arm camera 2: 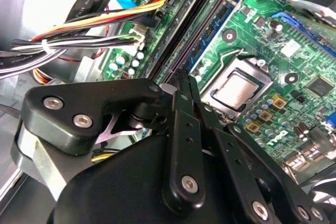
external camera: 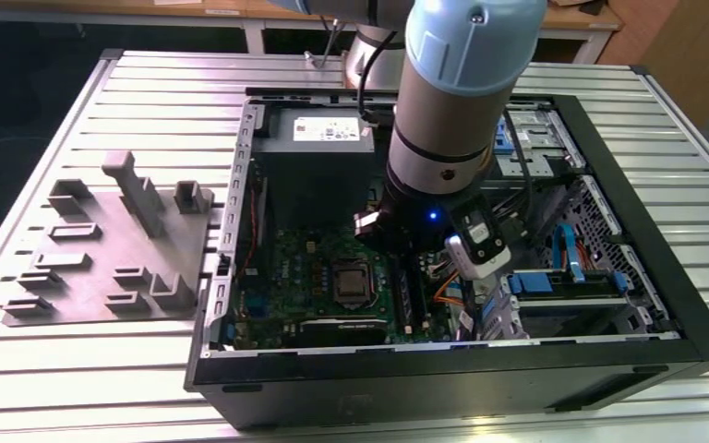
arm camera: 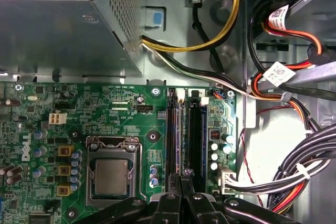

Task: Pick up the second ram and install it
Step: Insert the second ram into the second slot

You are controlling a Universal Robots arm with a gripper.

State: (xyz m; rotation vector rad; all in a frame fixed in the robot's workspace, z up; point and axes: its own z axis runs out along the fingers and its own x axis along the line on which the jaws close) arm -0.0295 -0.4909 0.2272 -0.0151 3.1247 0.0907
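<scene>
My gripper [arm camera: 182, 176] is down inside the open computer case [external camera: 650, 240], over the memory slots of the green motherboard [arm camera: 121, 114]. Its black fingers [arm camera 2: 181, 114] are pressed together. The second ram [arm camera 2: 206, 32] shows as a long thin dark strip, edge-on, running out from between the fingertips along the black slots [arm camera: 197, 129]. It lies in line with those slots, beside the processor socket [arm camera: 111, 174]. I cannot tell how deep it sits in a slot. In the exterior view the arm's wrist [external camera: 435, 231] covers the fingers.
The grey power-supply box [external camera: 318, 129] sits at the far end of the case. Cable bundles [arm camera: 294, 177] crowd the side of the slots away from the socket. A grey fixture plate [external camera: 96, 268] with plastic blocks lies on the slatted table at the exterior view's left.
</scene>
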